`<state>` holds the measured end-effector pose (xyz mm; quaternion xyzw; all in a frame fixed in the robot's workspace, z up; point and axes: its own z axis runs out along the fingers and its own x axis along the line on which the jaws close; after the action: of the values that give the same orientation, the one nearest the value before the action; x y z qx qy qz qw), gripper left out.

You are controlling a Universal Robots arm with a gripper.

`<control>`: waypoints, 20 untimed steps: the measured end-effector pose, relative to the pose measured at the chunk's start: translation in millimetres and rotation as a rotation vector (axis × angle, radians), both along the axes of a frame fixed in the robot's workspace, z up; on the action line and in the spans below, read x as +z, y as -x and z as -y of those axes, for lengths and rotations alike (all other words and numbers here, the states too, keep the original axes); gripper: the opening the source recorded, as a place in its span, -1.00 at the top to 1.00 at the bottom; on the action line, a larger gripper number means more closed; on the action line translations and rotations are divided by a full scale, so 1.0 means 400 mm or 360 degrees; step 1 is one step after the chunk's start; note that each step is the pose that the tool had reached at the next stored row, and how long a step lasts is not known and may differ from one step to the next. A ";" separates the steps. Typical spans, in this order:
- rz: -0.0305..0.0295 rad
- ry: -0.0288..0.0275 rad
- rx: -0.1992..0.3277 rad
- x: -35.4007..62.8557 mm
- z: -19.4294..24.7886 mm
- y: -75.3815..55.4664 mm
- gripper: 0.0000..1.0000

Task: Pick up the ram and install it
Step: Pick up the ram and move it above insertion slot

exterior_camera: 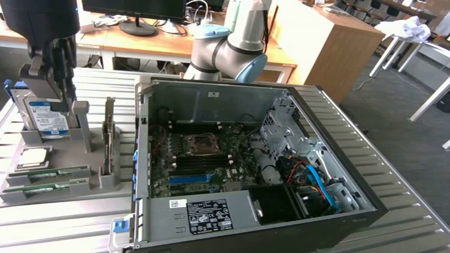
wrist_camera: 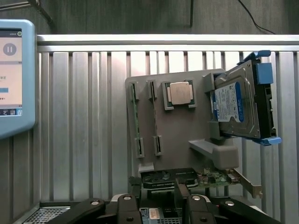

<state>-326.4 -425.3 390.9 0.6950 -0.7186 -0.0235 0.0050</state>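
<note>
Surrounds: HDD, CPU, exp. card on grey holder; open PC case alongside.
Ram: two green sticks, dark chips, slotted at holder's end opposite HDD.
Gripper: jaws released, empty, above holder.

Ram in gray holder

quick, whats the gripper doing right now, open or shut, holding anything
gripper: open, holding nothing, above the gray parts tray; the ram sticks lie in their slots on it.
</note>
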 end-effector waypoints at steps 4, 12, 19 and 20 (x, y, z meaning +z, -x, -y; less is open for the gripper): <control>0.00002 -0.00002 0.0000 -0.004 0.003 0.005 0.18; 0.00000 0.00000 0.0000 -0.013 0.004 0.013 0.18; 0.00001 -0.00001 0.0000 -0.021 0.004 0.019 0.18; 0.00000 0.00001 0.0000 -0.022 0.004 0.020 0.18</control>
<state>-334.3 -426.8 382.1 0.6949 -0.7187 -0.0235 0.0050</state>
